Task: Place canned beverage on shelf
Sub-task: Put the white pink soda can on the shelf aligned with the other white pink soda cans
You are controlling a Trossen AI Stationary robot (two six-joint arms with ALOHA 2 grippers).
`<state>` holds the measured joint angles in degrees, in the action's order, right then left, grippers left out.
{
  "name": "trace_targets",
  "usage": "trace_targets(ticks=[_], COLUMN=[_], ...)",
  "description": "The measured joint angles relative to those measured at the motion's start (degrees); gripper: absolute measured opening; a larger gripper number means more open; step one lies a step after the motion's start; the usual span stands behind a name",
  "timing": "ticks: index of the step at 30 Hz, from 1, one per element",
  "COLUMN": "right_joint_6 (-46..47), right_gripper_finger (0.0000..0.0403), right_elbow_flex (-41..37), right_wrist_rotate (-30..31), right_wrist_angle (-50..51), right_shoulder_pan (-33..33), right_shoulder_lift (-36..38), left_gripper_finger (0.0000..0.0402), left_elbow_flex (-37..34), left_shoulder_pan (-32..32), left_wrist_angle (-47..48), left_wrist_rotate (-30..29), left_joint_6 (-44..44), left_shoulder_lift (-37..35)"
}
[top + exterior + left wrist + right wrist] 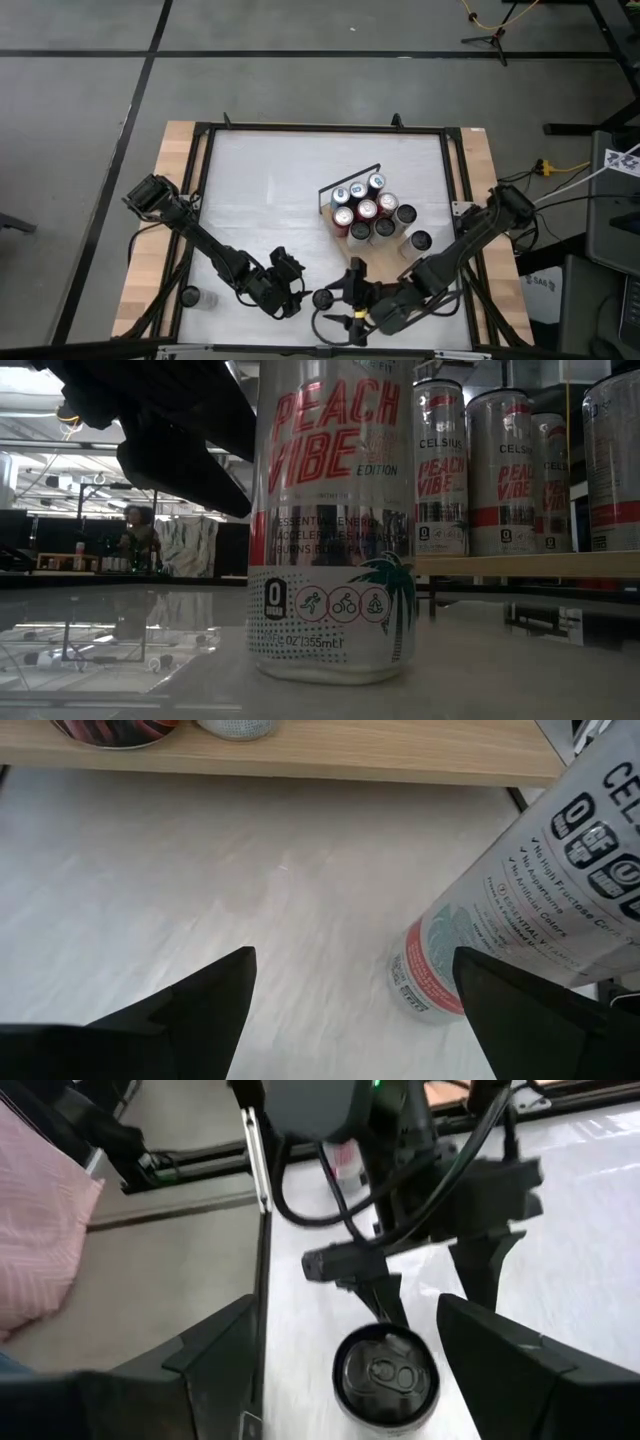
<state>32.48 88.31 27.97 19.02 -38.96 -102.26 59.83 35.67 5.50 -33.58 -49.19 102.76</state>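
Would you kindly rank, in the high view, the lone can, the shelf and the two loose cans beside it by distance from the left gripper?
From the open left gripper:
1. Lone can, just beside its fingertips, at the table's front.
2. Shelf, farther back, mid-table.
3. Two loose cans, and, on the shelf's right side; too close to call between them.

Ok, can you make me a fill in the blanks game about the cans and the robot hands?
1. The can by the grippers stands ___ on the white table.
2. Its big red words say Peach ___.
3. The left gripper and the right gripper are both ___.
4. The other cans stand on a shelf made of ___.
Missing words: upright, Vibe, open, wood.
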Motion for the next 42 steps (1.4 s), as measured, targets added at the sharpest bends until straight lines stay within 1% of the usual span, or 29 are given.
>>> trace_targets(ticks=[8, 14, 17, 23, 27, 42], right_joint_6=[0.01, -0.02, -0.01, 0.09, 0.14, 0.18], right_gripper_finger=[0.0296, 0.0296, 0.0296, 0.0296, 0.0296, 0.0296], right_elbow_flex=[0.00, 0.00, -0.02, -0.02, -0.02, -0.02], right_wrist_rotate=[0.12, 2.06, 2.48, 2.41, 0.93, 0.92], right_wrist_angle=[0.01, 0.19, 2.07, 1.40, 2.31, 1.94], right_shoulder_pan=[0.00, 0.00, 0.10, 0.48, 0.48, 0.39], right_shoulder_lift=[-3.67, -5.73, -5.90, -5.88, -5.87, -5.84], left_gripper_finger=[0.0332, 0.0332, 0.0332, 0.0332, 0.0332, 0.0332], left_elbow_flex=[0.00, 0.00, 0.00, 0.00, 0.00, 0.00], left_shoulder_pan=[0.00, 0.01, 0.01, 0.01, -0.01, 0.00], left_wrist_angle=[0.04, 0.04, 0.04, 0.04, 0.04, 0.04], left_wrist_rotate=[-0.02, -0.02, 0.00, 0.00, 0.00, 0.00], left_joint_6=[0.13, 0.20, 0.20, 0.20, 0.17, 0.17], left_shoulder_lift=[0.00, 0.00, 0.00, 0.00, 0.00, 0.00])
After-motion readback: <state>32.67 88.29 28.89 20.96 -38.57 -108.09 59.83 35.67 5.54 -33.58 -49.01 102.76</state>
